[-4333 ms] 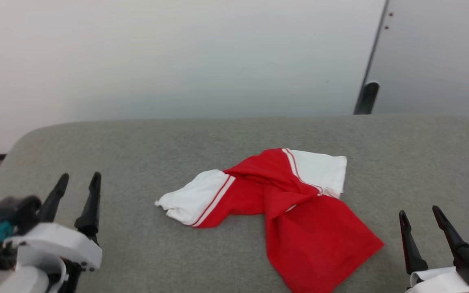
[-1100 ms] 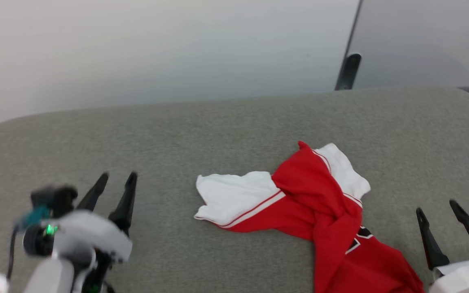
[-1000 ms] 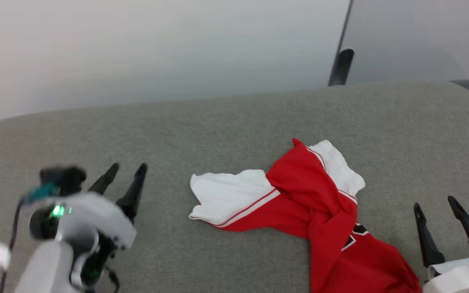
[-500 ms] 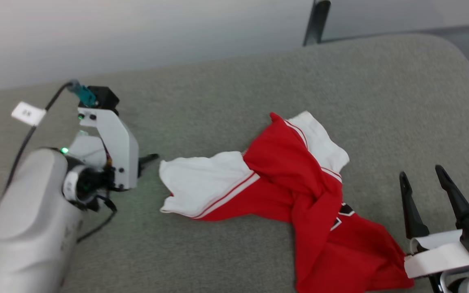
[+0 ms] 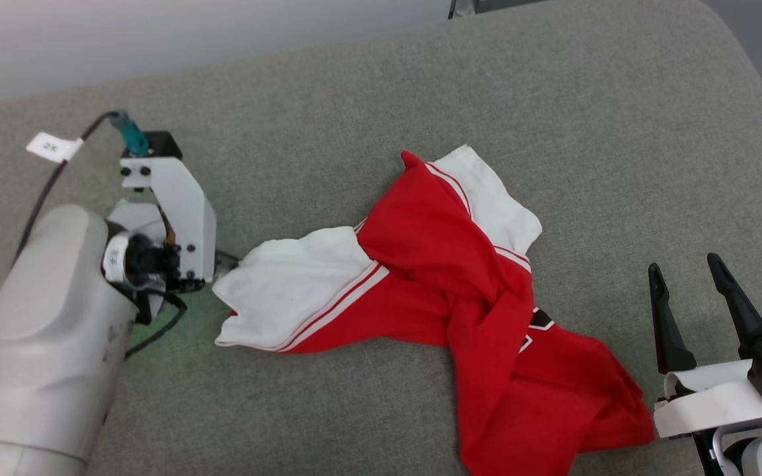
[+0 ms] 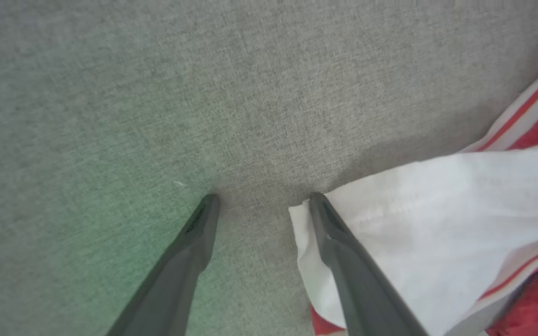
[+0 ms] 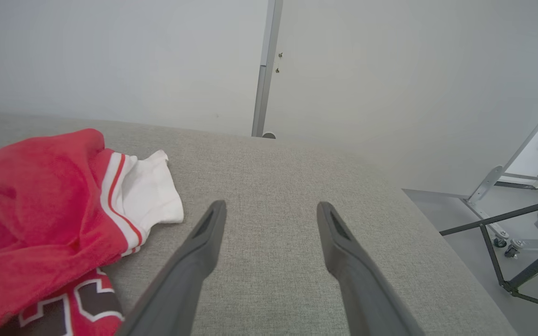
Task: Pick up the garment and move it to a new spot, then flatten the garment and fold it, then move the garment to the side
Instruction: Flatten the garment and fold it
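Note:
The garment (image 5: 434,264) lies crumpled mid-surface, red with two white sleeves and a bit of black-and-white print showing. My left gripper (image 5: 225,263) points down at the outer corner of the left white sleeve (image 5: 288,291). In the left wrist view the gripper (image 6: 263,199) is open, its tips at the grey surface. One finger (image 6: 343,252) lies over the sleeve's corner (image 6: 437,210) and the other rests on bare fabric. My right gripper (image 5: 682,264) stands open and empty to the right of the garment's red lower part. The right wrist view shows the gripper (image 7: 271,205) over bare surface, the garment (image 7: 40,186) to its left.
The grey padded surface (image 5: 354,99) has rounded far corners and drops off at the right. A white wall and a dark post (image 7: 262,84) stand behind it. A metal frame (image 7: 507,233) stands on the floor to the right. A tagged cable (image 5: 53,147) runs from my left wrist.
The head camera has tilted down. My left arm has swung in and lowered its open fingers to the white sleeve's corner. The right gripper has stayed open but shifted a little sideways and down.

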